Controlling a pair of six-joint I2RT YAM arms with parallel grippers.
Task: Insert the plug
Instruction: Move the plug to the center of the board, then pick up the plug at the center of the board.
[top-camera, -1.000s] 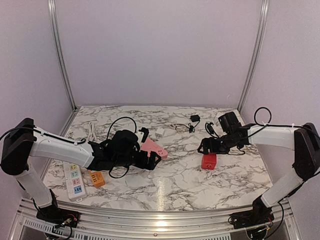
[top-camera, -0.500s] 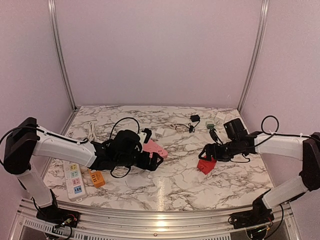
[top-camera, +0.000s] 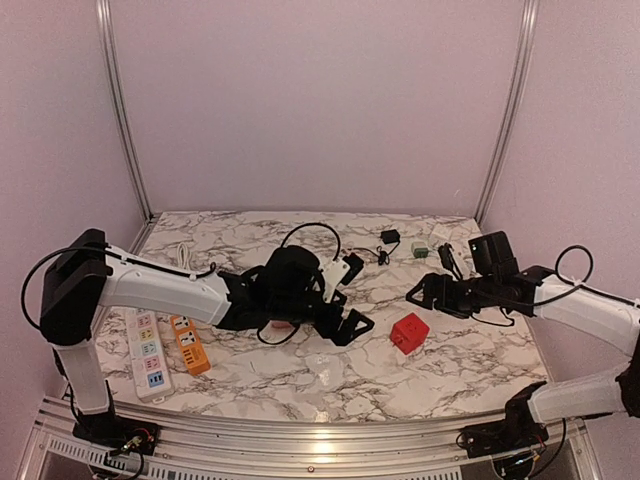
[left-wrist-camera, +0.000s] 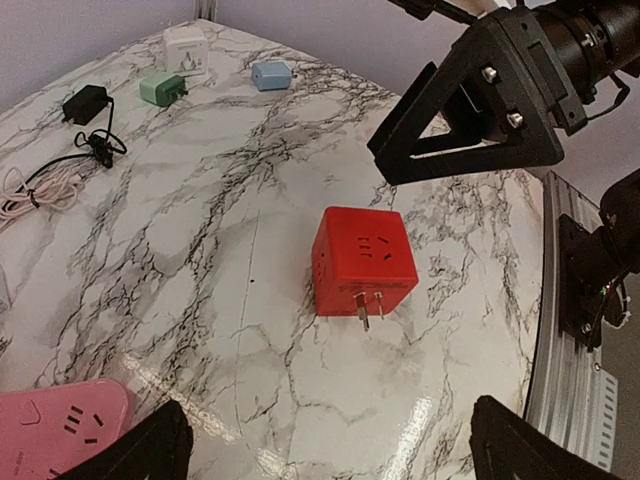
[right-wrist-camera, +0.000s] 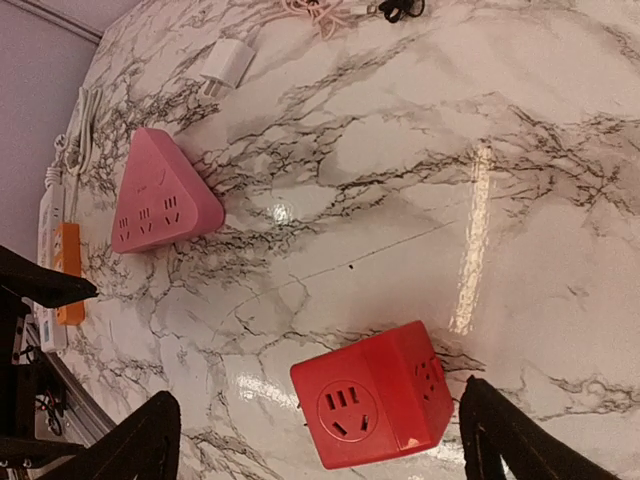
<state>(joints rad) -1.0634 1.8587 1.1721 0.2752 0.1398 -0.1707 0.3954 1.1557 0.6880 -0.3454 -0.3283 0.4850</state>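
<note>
The red cube socket (top-camera: 409, 332) is seen lying free on the marble table (top-camera: 450, 370), right of centre, between the two arms and held by neither. Two flat metal pins (left-wrist-camera: 367, 308) project from the side of it turned toward the left wrist camera, a face with socket holes is turned upward, and a round-framed socket face is shown to the right wrist camera. The left gripper (top-camera: 352, 298) is reached across the middle of the table with its fingers spread wide – nothing is enclosed between them, and the cube is found just beyond their tips, not touched. The right gripper (top-camera: 422, 292) is held near the cube's far side with its fingers likewise parted and empty; from the left wrist view one black triangular finger (left-wrist-camera: 470, 110) is seen above and behind the cube, clear of it. A pink triangular socket block (right-wrist-camera: 160, 205) is laid flat under the left arm, well apart from the cube. At the left edge a white power strip (top-camera: 148, 360) and an orange strip (top-camera: 187, 343) are set side by side – toward the back, a black adapter (top-camera: 390, 237) with its cable and a green adapter (top-camera: 420, 250) are scattered.
</note>
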